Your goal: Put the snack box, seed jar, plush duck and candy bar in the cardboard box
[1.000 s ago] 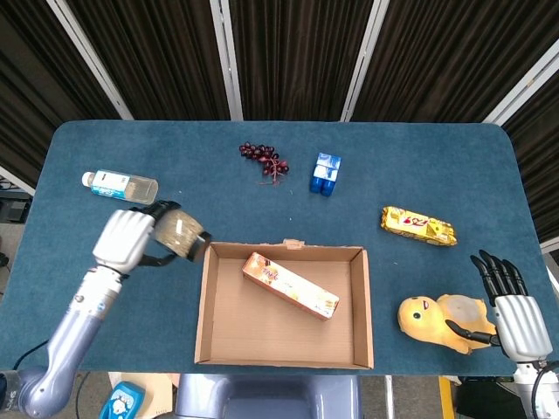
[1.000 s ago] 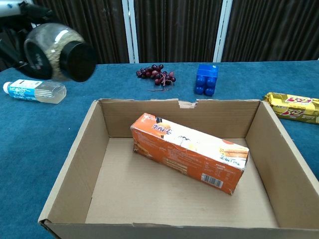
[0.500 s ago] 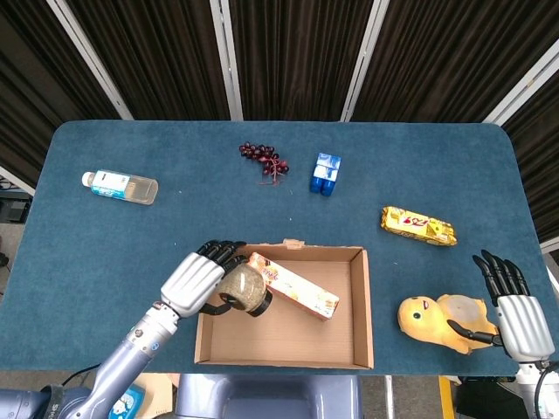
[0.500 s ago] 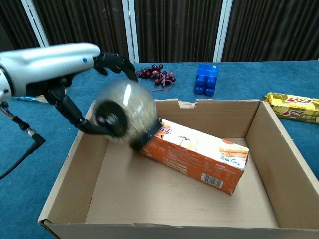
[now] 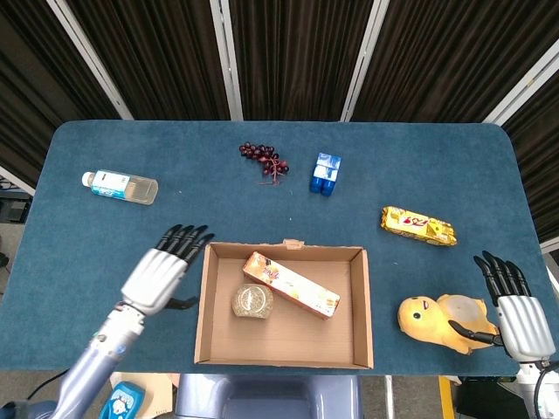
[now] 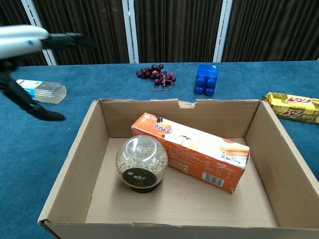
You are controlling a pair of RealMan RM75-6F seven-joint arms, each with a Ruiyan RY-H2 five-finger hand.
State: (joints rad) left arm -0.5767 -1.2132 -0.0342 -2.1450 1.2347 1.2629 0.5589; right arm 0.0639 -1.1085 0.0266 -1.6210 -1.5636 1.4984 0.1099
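Note:
The cardboard box sits at the table's front middle. Inside it the orange snack box lies diagonally, and the round seed jar rests on its black lid beside it, to the left. My left hand hovers open just outside the box's left wall, holding nothing. The yellow plush duck lies right of the box, with my right hand beside it, thumb hovering above it and fingers spread. The gold candy bar lies further back on the right.
A plastic bottle lies at the far left. Dark grapes and a blue block sit behind the box. The blue table ends just right of my right hand.
My left hand carried the seed jar from left of the box into it, let go and drew back outside the left wall. The right hand stayed put.

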